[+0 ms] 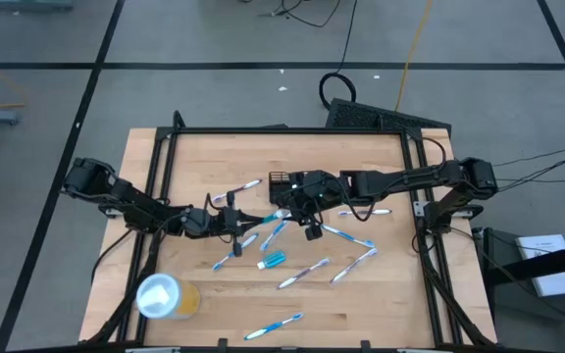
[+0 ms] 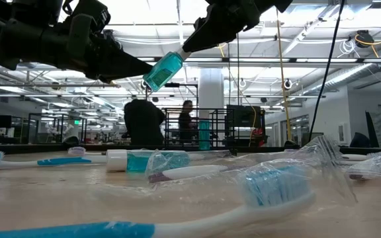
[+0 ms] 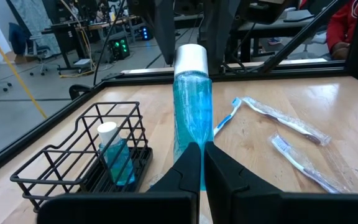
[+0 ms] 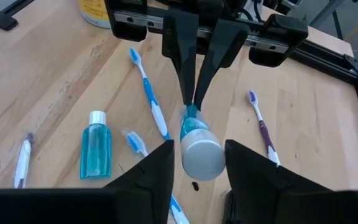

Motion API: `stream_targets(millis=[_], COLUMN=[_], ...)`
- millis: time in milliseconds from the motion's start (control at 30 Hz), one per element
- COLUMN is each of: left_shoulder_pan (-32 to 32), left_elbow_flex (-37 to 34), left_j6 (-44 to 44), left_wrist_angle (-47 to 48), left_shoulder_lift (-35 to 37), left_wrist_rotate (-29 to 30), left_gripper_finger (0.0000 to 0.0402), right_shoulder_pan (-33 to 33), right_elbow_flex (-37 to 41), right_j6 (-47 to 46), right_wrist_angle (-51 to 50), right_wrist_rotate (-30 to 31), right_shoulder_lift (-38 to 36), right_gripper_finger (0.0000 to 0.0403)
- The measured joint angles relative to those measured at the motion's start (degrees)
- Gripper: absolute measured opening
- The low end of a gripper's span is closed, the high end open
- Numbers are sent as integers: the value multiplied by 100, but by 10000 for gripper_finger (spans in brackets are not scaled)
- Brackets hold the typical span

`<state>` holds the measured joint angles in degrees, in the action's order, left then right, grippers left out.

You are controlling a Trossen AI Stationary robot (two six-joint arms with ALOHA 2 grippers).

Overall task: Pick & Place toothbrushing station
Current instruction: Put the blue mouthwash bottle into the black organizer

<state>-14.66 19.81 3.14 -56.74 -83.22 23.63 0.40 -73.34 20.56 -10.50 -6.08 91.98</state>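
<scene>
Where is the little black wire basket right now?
In the high view the black wire basket sits on the table just behind its middle, under the right hand. A small blue bottle already stands inside it.

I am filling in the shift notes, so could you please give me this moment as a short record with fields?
held item: blue mouthwash bottle with white cap, lifted above the table
left gripper: shut on the bottle's base
right gripper: fingers either side of the bottle's cap, not yet clamped
toothbrushing station: black wire holder on the table, one small blue bottle standing inside
loose on table: several toothbrushes, another blue bottle lying flat
</scene>
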Motion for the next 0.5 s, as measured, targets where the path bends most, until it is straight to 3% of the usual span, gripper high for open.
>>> stream_targets(millis=[500], left_shoulder_pan=[0], left_elbow_flex=[0], left_j6=[20], left_wrist_angle=[0], left_shoulder_lift=[-2], left_wrist_rotate=[-1], left_gripper_finger=[7], right_shoulder_pan=[0], right_elbow_flex=[0], right_j6=[227], right_wrist_angle=[-4], right_wrist_rotate=[1], right_shoulder_lift=[0], right_gripper_finger=[79])
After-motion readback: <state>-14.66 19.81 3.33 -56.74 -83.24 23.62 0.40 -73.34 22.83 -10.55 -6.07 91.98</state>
